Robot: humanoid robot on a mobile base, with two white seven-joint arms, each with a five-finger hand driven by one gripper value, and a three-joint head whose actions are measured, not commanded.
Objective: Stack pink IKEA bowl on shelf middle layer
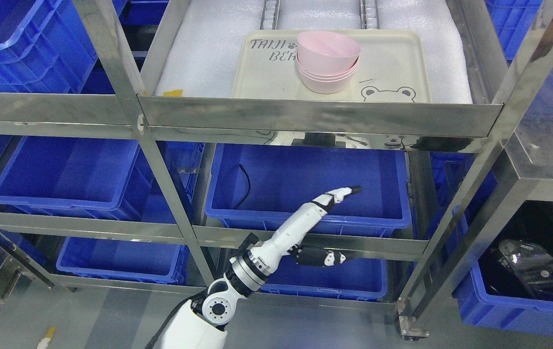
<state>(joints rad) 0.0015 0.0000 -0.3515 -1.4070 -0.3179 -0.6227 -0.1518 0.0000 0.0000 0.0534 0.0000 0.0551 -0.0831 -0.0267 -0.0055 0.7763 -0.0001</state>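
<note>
Up on the shelf's middle layer, a stack of pink bowls sits on a cream tray printed with a bear face; the topmost bowl rests tilted in the ones beneath. The tray lies on white foam padding inside the stainless steel shelf. Below that layer, a blue crate sits on the next level, with a black cable hanging down its inner wall. The left hand shows in front of this crate, well below the bowls, its fingers stretched out straight and holding nothing, thumb apart underneath. More blue crates fill the neighbouring bays.
</note>
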